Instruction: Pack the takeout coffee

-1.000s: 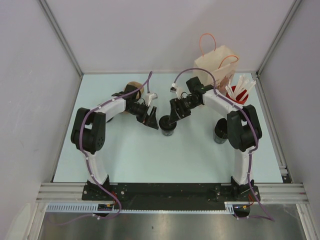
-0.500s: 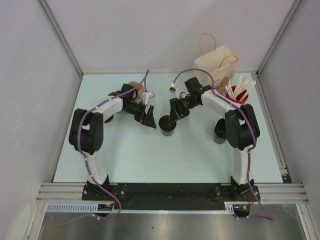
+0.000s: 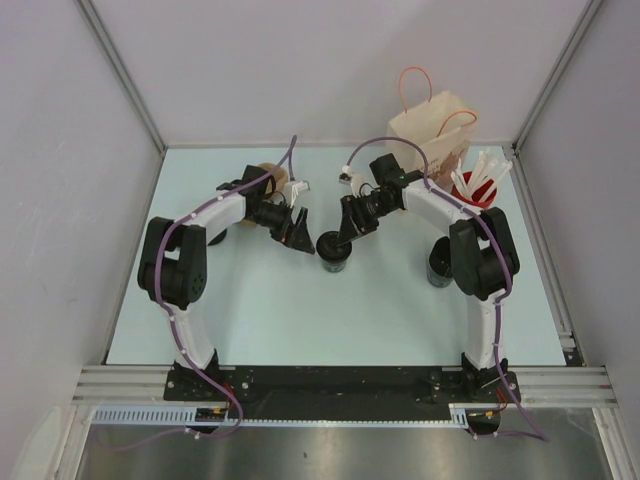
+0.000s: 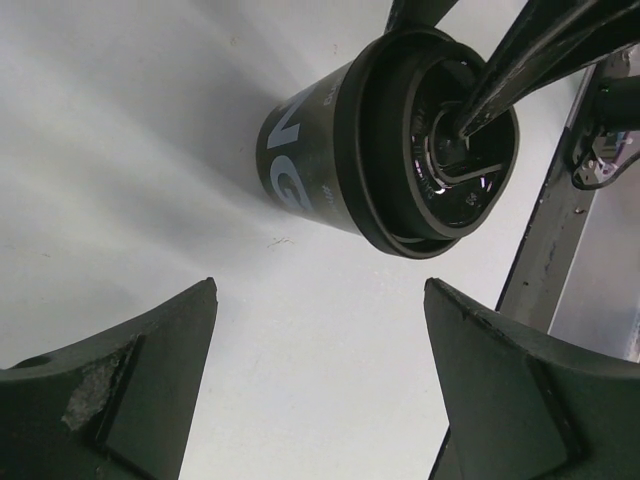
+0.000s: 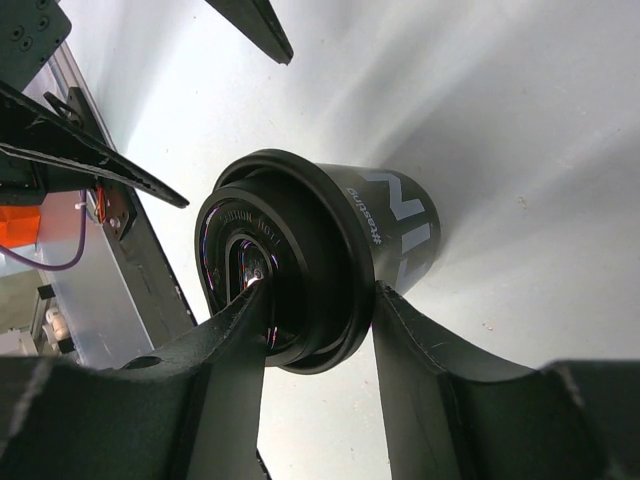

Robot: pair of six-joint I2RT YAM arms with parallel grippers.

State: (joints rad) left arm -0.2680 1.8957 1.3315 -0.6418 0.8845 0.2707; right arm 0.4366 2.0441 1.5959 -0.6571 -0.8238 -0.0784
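Right wrist: right hand (image 5: 316,290) half-open astride lid rim of takeout coffee (image 5: 400,230), one finger in lid recess, other on outer wall. Whether gripped, cannot tell. Risk: thin rim pinch slips, coffee tips on lift. Top external shows coffee at middle of bench (image 3: 250,310). Left hand (image 4: 318,290) wide, empty.

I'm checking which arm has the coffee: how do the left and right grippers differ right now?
The left gripper stands wide open and empty; the right gripper straddles the rim of the takeout coffee, one finger on the lid, one against the wall. The left gripper is apart from the cup; the right gripper touches it. Both have black fingers and face that cup.
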